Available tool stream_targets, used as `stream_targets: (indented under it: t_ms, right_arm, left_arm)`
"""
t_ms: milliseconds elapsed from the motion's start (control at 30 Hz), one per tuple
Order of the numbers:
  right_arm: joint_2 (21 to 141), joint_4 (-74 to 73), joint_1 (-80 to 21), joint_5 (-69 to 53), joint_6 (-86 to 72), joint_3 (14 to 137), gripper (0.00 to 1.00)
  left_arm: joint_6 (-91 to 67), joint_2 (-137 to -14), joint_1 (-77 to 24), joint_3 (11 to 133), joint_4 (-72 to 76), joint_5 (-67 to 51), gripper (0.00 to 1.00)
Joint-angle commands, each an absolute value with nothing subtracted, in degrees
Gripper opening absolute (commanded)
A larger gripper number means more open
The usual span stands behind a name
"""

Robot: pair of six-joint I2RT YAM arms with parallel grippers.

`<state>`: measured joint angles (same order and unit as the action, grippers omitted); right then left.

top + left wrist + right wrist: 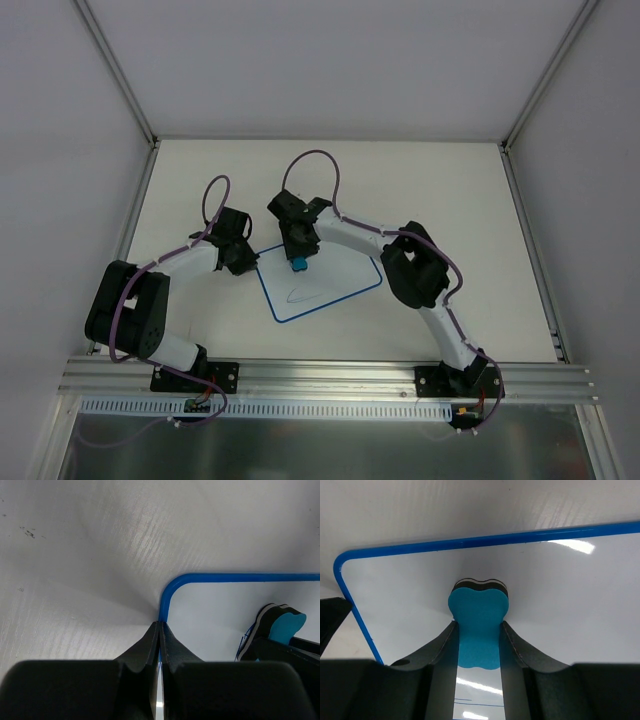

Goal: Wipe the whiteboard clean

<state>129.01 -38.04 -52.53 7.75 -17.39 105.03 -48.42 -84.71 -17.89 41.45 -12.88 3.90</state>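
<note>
Whiteboard [330,285] edge pinched in L claw [159,626], R claw [479,626] gripping eraser [479,605]

I list on my feed: one white table [430,200], faintly grained; one blue eraser [298,264] with a dark felt layer; two slanting metal posts [115,70] at the back corners; one metal rail [330,376] along the near edge; one slotted white strip [330,407] just beside it.

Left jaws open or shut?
Shut. Left wrist view: jaws of the left gripper are pressed together on the blue edge of the whiteboard.
</note>
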Motion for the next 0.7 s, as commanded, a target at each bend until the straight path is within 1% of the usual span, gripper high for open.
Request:
stream_targets:
  t_ms: [0, 267, 400, 667]
  right_arm:
    - [132.19, -41.04, -53.79, 3.87, -19.07, 106.96, 0.0]
    - [133.77, -43.77, -55.28, 3.52, -18.46, 109.87, 0.0]
    - [132.02, -44.21, -55.72, 4.65, -18.28, 106.88, 0.0]
    - [126.3, -44.21, -56.07, 7.64, -16.44, 95.73, 0.0]
  left_arm:
    - [-47.11, -86.31, -17.67, 38.85, -16.79, 2.9, 0.0]
    - [-47.46, -86.22, -17.67, 38.58, -16.52, 2.99, 0.0]
    - [-47.99, -86.4, -17.67, 38.67, -16.52, 2.9, 0.0]
    - [-48.87, -87.1, -17.67, 39.2, -16.52, 2.9, 0.0]
